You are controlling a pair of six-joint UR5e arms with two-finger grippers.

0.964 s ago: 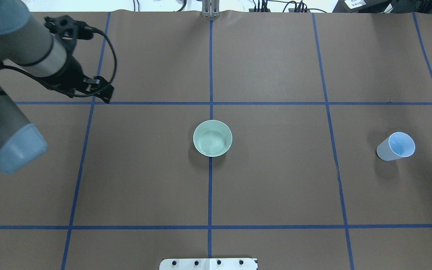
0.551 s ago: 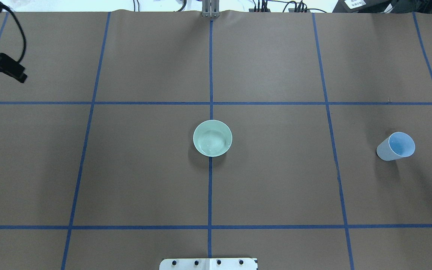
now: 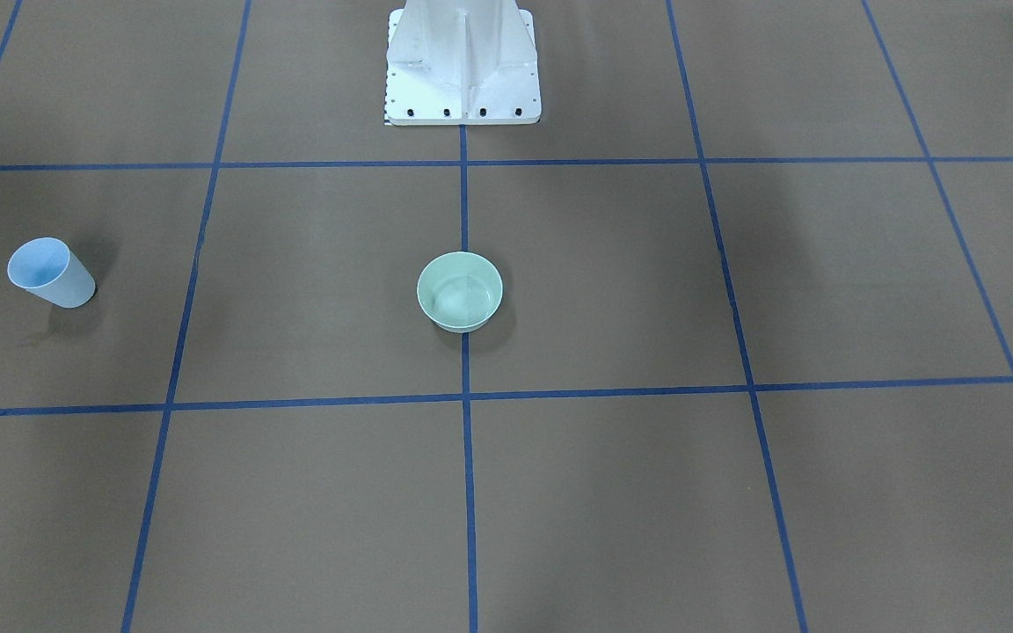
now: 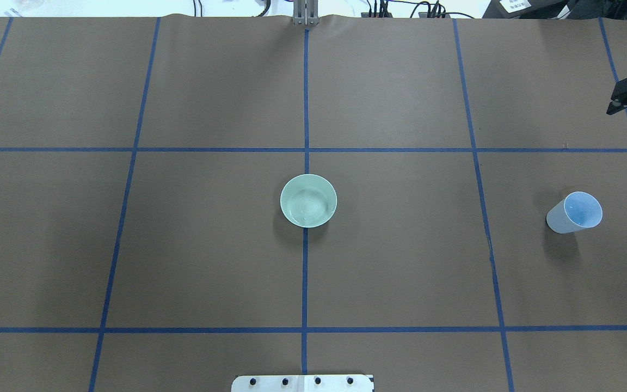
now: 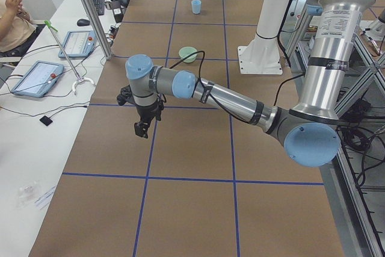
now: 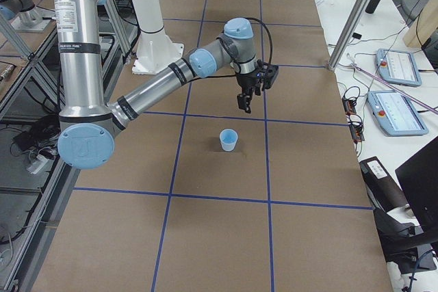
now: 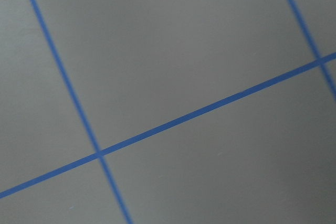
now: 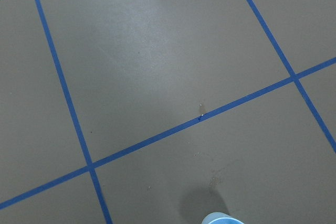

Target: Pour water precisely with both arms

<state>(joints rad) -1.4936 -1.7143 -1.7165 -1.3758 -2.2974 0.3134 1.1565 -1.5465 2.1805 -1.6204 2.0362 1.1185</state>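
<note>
Although overhead misses the left claw, exterior left shows it pointing down.

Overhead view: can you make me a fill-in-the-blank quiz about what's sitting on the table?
The bowl on the centre tape line is pale ___ in colour.
The cup, standing on its own, is light ___ in colour.
The cup stands on the robot's ___ side of the bowl.
Missing words: green; blue; right.
</note>
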